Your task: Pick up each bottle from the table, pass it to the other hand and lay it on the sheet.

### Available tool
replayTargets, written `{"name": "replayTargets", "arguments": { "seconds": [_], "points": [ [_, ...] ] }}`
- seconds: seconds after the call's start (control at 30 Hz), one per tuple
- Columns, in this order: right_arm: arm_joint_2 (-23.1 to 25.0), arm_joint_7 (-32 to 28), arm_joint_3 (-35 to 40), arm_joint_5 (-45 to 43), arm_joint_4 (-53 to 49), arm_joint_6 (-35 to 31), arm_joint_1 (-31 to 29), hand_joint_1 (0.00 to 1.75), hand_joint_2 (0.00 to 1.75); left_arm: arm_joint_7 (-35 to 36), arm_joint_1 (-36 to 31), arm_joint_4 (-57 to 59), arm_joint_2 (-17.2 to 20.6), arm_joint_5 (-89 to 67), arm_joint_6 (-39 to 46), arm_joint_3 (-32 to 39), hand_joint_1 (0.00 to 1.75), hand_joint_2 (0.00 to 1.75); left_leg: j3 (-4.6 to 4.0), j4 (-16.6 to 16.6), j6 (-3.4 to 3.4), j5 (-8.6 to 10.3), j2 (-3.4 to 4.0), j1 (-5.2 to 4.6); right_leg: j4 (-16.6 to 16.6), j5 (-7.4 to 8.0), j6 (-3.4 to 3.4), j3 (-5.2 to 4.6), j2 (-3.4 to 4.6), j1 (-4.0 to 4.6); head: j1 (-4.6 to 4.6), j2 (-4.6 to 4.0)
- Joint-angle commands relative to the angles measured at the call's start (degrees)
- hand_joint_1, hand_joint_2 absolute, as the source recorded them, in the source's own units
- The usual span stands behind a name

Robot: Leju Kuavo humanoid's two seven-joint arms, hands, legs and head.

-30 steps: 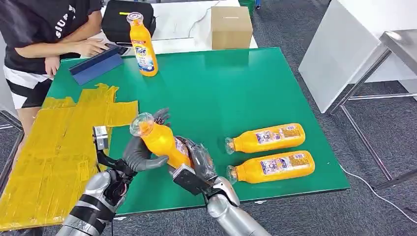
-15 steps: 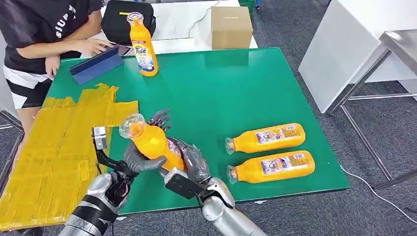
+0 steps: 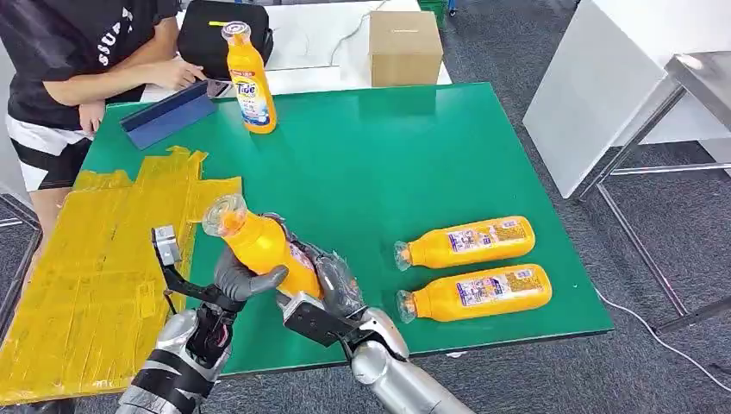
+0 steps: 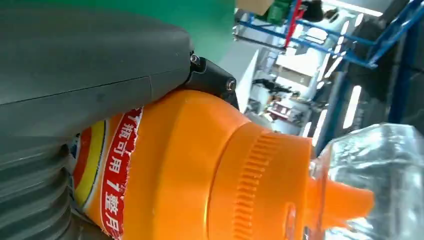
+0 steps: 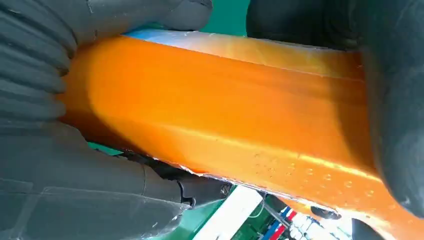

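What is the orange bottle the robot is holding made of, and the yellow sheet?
The held bottle looks like glossy orange plastic: light glints along it, and its cap is clear. The yellow sheet looks like thin plastic film or tape, wrinkled and slightly shiny.

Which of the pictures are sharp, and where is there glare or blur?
Head view: sharp and evenly lit, with soft reflections on the green table. Left wrist view: the held bottle is very close and slightly soft, and the bright lights behind it are blurred. Right wrist view: a glare stripe runs along the bottle, and the right hand looks dark.
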Motion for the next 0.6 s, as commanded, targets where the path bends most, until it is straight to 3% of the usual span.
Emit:
{"name": "replayTargets", "arguments": {
  "seconds": [0.03, 0.4, 0.43, 0.47, 0.53, 0.6],
  "points": [
    [-1.24, -0.66, 3.14, 0.02, 2.85, -0.09, -0.42, 1.75, 1.75, -0.22, -1.96, -0.15, -1.09, 1.05, 1.33, 4.03, 1.75, 1.75, 0.19, -0.01, -0.02, -0.06, -0.07, 0.03, -0.04, -0.07, -0.06, 0.22, -0.14, 0.05, -0.02, 0.0],
    [-1.79, -1.21, 0.26, -0.62, 0.09, -2.73, 0.6, 1.75, 1.75, -0.55, -1.73, -1.15, -1.47, 1.55, 3.1, 5.93, 1.75, 1.75, 0.28, -0.01, -0.03, -0.09, -0.11, 0.04, -0.04, -0.12, -0.07, 0.32, -0.2, 0.05, 0.0, 0.0],
    [-2.0, -1.5, -0.73, -1.02, -1.42, -3.38, 1.22, 0.17, 1.75, -0.74, -1.42, -1.92, -1.48, 1.6, 3.57, 6.5, 1.75, 1.75, 0.16, -0.01, -0.02, -0.05, -0.12, 0.05, -0.04, -0.07, -0.05, 0.21, -0.19, 0.05, 0.0, 0.0],
    [-2.3, -1.67, -1.48, -1.34, -3.08, -3.72, 1.8, 0.0, 1.75, -1.41, -0.97, -3.18, -1.59, 1.58, 4.0, 7.2, 1.75, 1.75, 0.13, -0.03, -0.02, -0.02, -0.11, 0.02, -0.03, -0.06, -0.04, 0.16, -0.18, 0.02, -0.02, 0.0],
    [-3.32, -1.63, -2.43, -1.83, -8.04, -3.51, 3.31, 0.0, 1.75, -3.8, -0.05, -7.01, -1.31, -1.41, 6.26, 7.87, 1.75, 1.75, 0.14, 0.01, -0.02, -0.06, -0.12, 0.05, -0.02, -0.09, -0.06, 0.19, -0.19, 0.06, 0.0, 0.0],
    [-4.64, -1.38, -3.99, -2.95, -15.2, -3.06, 5.81, 0.0, 1.75, -7.87, 0.15, -11.3, -0.35, -10.45, 13.94, 8.33, 1.75, 1.75, 0.15, 0.03, -0.02, -0.1, -0.07, 0.03, 0.0, -0.1, -0.06, 0.2, -0.15, 0.05, -0.02, 0.0]
  ]
}}
